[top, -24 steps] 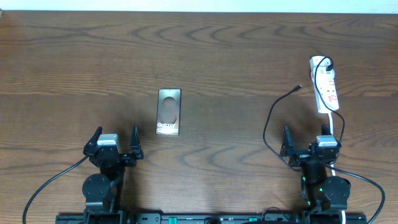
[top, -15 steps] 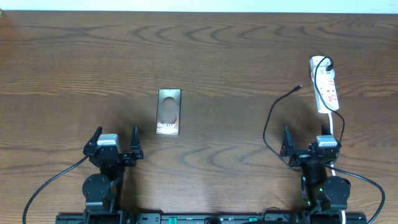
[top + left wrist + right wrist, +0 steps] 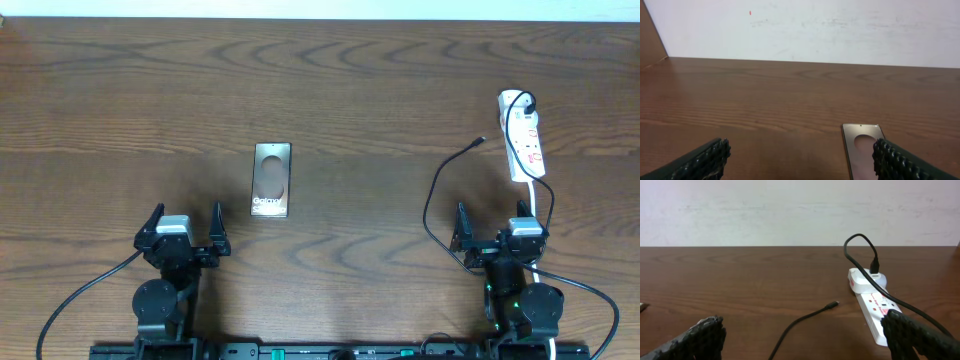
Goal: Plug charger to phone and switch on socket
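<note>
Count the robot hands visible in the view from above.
2. The left hand sits at the near edge, open, just short of the phone. The right hand sits at the near edge too, open, near the power strip. None seems hidden.

The counter (image 3: 380,90) is dark brown wood with a wavy grain, smooth and with a soft sheen. The phone (image 3: 271,180) has a glossy brownish face that mirrors the light. The socket (image 3: 524,140) is smooth white plastic with a slight shine, its marks printed in red. The charger (image 3: 800,320) is a thin black cable with a matt, rubbery look. The left fingers (image 3: 705,157) and right fingers (image 3: 700,335) are matt black, their pads rough with rows of small ribs. The wall (image 3: 840,30) is matt white, faintly smudged.
</note>
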Action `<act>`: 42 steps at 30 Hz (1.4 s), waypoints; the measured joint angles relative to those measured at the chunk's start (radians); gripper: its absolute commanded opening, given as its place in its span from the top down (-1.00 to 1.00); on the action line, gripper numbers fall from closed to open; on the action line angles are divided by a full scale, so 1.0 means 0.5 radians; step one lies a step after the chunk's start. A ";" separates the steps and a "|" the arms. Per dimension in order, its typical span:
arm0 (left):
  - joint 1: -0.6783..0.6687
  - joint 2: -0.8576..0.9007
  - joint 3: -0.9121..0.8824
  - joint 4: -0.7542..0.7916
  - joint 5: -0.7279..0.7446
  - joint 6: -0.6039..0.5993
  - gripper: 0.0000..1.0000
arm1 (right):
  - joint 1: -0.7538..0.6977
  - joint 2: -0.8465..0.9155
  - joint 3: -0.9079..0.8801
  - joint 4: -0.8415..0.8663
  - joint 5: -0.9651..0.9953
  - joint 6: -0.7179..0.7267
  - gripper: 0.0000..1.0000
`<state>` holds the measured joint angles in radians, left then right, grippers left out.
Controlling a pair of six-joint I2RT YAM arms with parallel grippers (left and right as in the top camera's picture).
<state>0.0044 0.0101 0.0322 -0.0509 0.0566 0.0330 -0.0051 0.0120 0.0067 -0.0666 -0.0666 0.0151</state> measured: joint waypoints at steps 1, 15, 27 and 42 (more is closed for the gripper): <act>0.000 0.000 0.000 0.000 -0.001 0.000 -0.86 | 0.001 0.000 0.000 0.000 0.000 0.000 -0.99; 0.000 0.000 0.000 0.001 -0.001 0.000 -0.86 | 0.000 0.000 0.001 0.000 0.000 0.000 -0.98; 0.000 0.000 -0.001 0.007 -0.018 0.014 -0.86 | 0.000 0.000 0.001 0.000 0.000 0.000 -0.99; 0.000 0.000 -0.002 0.007 -0.037 0.055 -0.86 | 0.000 0.000 0.000 0.000 0.000 0.000 -0.98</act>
<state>0.0044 0.0101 0.0311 -0.0475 0.0380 0.0605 -0.0051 0.0120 0.0067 -0.0666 -0.0666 0.0151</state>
